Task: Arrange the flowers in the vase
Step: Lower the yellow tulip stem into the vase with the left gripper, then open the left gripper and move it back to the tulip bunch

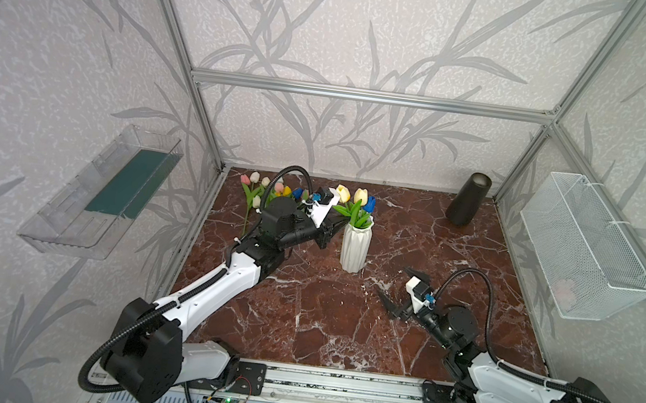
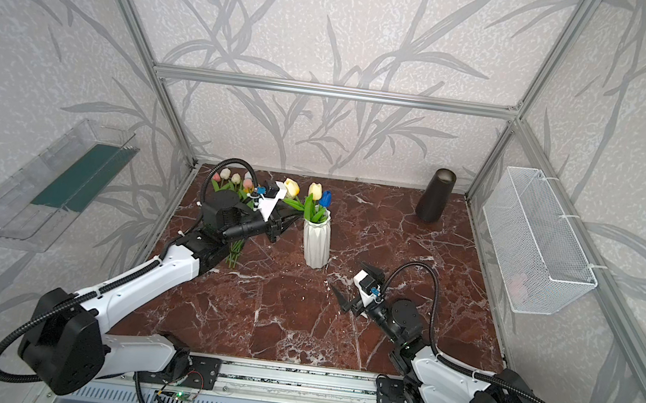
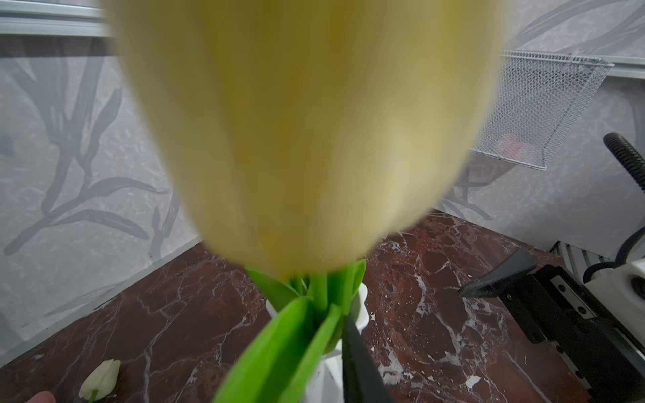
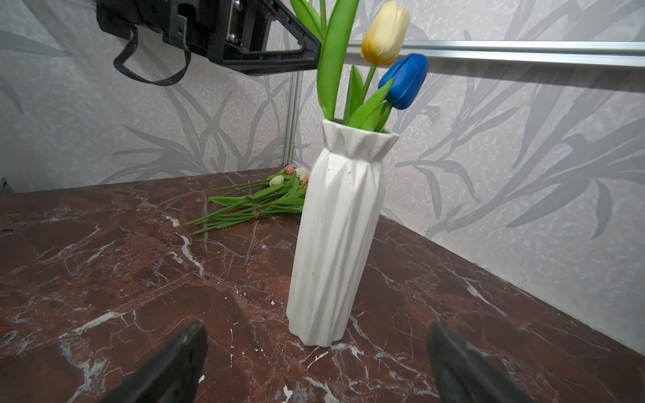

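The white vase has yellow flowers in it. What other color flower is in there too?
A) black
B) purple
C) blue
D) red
C: a blue tulip sticks out of the white vase, right beside a yellow tulip; both top views show the same blue head above the rim.

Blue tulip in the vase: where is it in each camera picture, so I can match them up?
A top view: blue tulip at centre, rightmost head above the vase.
A top view: again the rightmost head above the vase.
Left wrist: not seen; a close yellow tulip blocks the view.
Right wrist: the only blue head, over the vase's mouth.
Shared landmark: the white vase, in all four.
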